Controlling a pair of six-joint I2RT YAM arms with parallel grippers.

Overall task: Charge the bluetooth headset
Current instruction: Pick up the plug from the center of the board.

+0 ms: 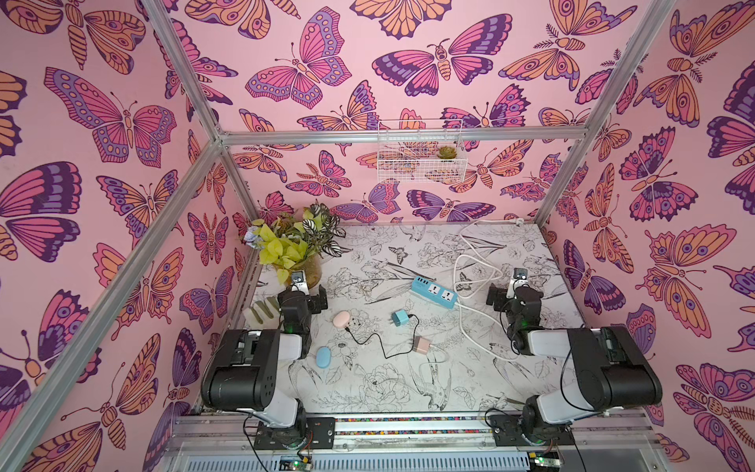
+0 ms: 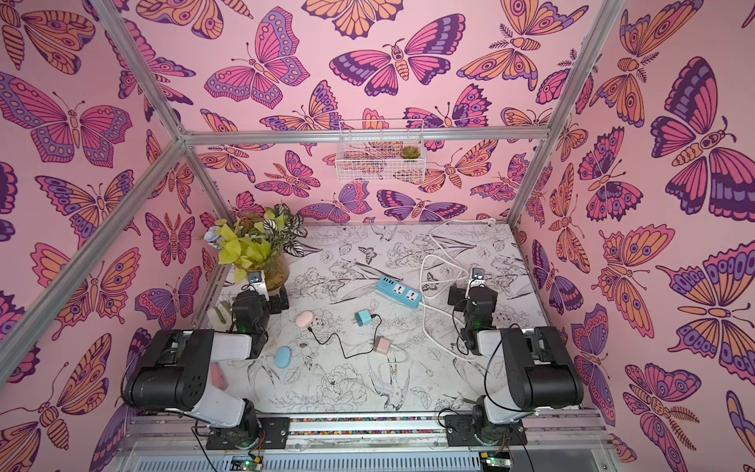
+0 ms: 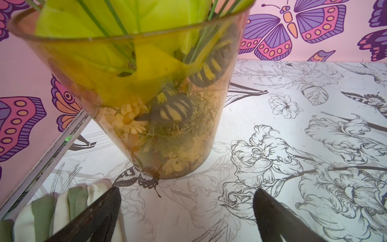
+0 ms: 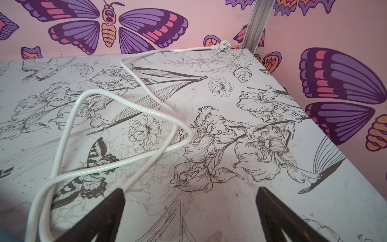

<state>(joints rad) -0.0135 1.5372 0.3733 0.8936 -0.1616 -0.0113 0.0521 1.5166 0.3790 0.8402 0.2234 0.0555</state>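
Two oval bluetooth headset cases lie on the flower-print table (image 1: 408, 253), seen in both top views: a pink case (image 1: 341, 319) (image 2: 304, 319) and a blue case (image 1: 323, 356) (image 2: 282, 356). A black cable (image 1: 382, 354) runs from a teal charger (image 1: 399, 318) to the pink case; whether its end is plugged in I cannot tell. A pink charger (image 1: 421, 345) lies nearby. The blue power strip (image 1: 434, 291) sits further back. My left gripper (image 3: 186, 189) (image 1: 304, 291) is open and empty, facing the vase. My right gripper (image 4: 190, 189) (image 1: 515, 291) is open and empty over the white cord.
A glass vase with leaves (image 3: 146, 104) (image 1: 304, 265) stands close in front of the left gripper. A green-and-white striped holder (image 1: 261, 312) sits by the left wall. The strip's white cord (image 4: 117, 117) loops across the right side, its plug (image 4: 219, 45) loose at the back corner.
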